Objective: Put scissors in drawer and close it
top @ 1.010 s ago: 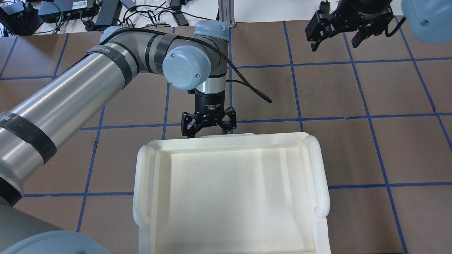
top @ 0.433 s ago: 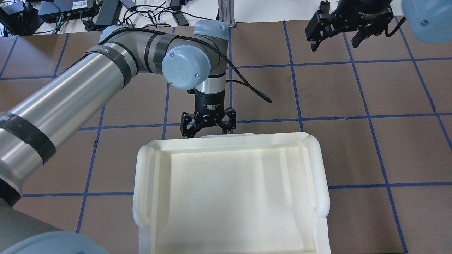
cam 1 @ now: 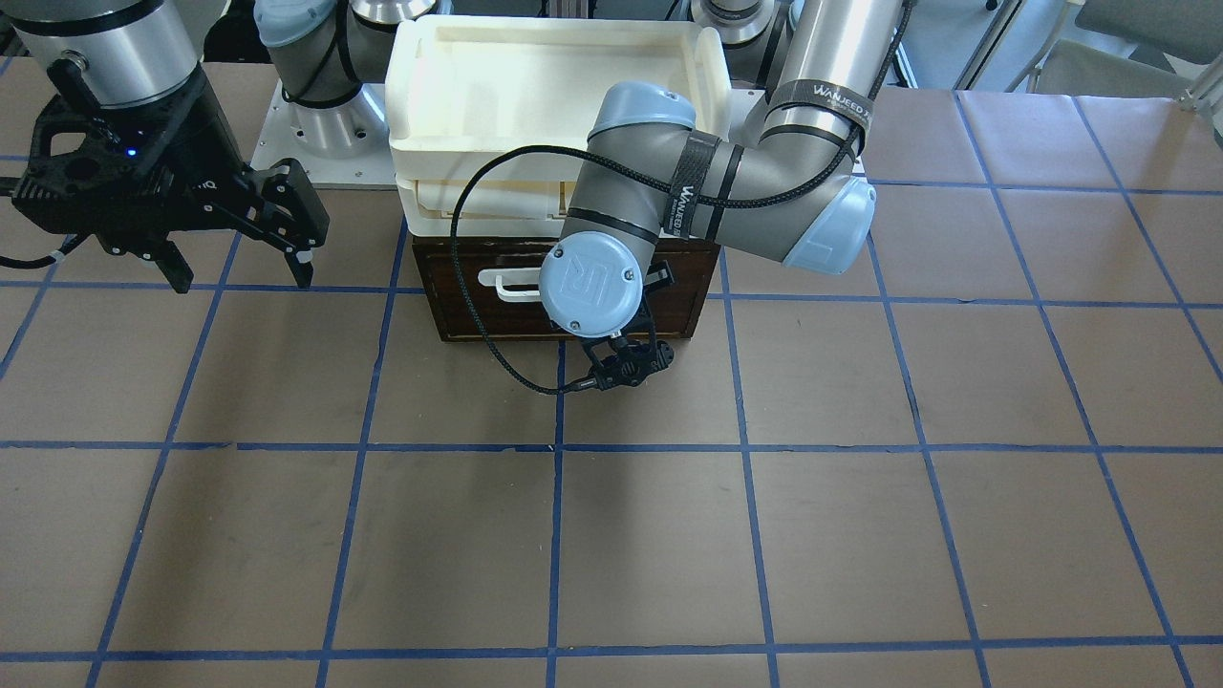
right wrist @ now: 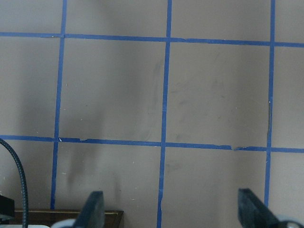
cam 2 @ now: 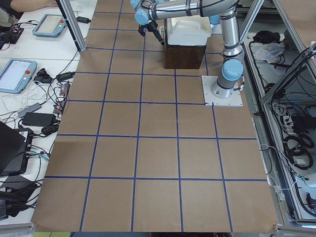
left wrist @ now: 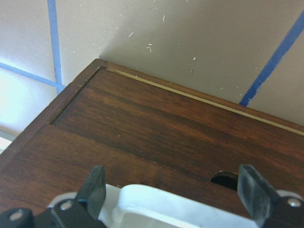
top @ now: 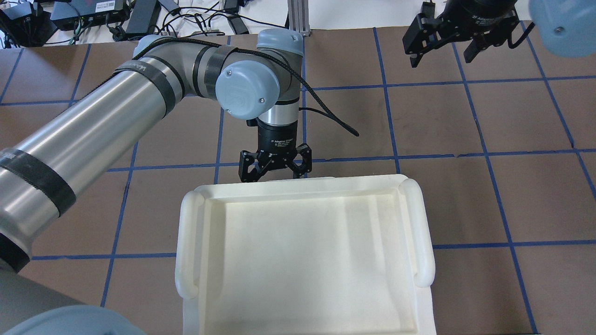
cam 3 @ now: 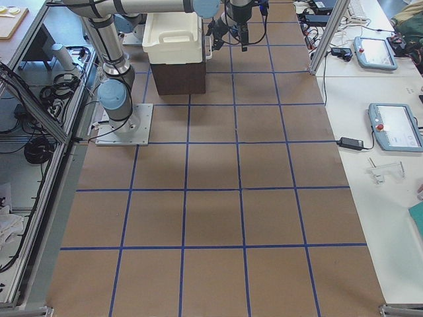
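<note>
Coming in from the left of the overhead view, the black two-finger left gripper [top: 274, 175] is hanging low at the front of the dark brown wooden drawer [left wrist: 156, 118]. Its jaws are standing wide apart and gripping nothing. In the left wrist view its fingers are straddling the white bar handle [left wrist: 156, 209], one on each side without pinching it. That placement suits pressing or steering the drawer front, not carrying anything.

In the front-facing view the drawer front is sitting about flush with its dark cabinet, so it looks closed or very nearly so. The stacked cream-white plastic tray [top: 421, 232] is resting on top and hiding the cabinet from overhead.

The small grey scissors with orange-red loops are showing in no view. They are probably inside the drawer, behind the panel directly in front of the left gripper, though the pictures cannot confirm it.

Farther right, the black right gripper [top: 440, 59] is hovering above the brown paper-covered table [top: 465, 195], well apart from the drawer. It is spread open and empty, likely parked out of the way.
</note>
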{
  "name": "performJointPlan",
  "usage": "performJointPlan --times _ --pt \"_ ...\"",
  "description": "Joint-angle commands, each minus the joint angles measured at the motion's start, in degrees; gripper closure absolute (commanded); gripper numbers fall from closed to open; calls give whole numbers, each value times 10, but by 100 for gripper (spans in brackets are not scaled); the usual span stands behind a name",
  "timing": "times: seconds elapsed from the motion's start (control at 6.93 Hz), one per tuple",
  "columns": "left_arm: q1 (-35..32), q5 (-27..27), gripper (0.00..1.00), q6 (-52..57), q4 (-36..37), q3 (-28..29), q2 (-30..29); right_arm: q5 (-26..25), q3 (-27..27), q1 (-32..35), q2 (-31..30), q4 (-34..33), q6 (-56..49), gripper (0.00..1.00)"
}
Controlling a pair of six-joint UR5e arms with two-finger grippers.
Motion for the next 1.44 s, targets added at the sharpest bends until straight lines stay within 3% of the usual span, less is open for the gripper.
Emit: performJointPlan --times 0.0,0.29,0.72,0.87,1.01,1.3 --pt "0 0 0 -9 0 -4 0 0 0 0 -1 0 0 0" --pt "8 2 0 -7 3 -2 1 1 0 2 0 0 4 0" --pt "54 12 0 19 58 45 13 1 -2 2 0 -11 0 0" --pt "75 10 0 55 87 55 20 0 -2 2 0 -14 1 0" --pt "92 12 0 178 124 55 30 1 -2 2 0 -14 1 0" --pt "142 15 0 240 138 59 68 1 -2 2 0 -15 2 0"
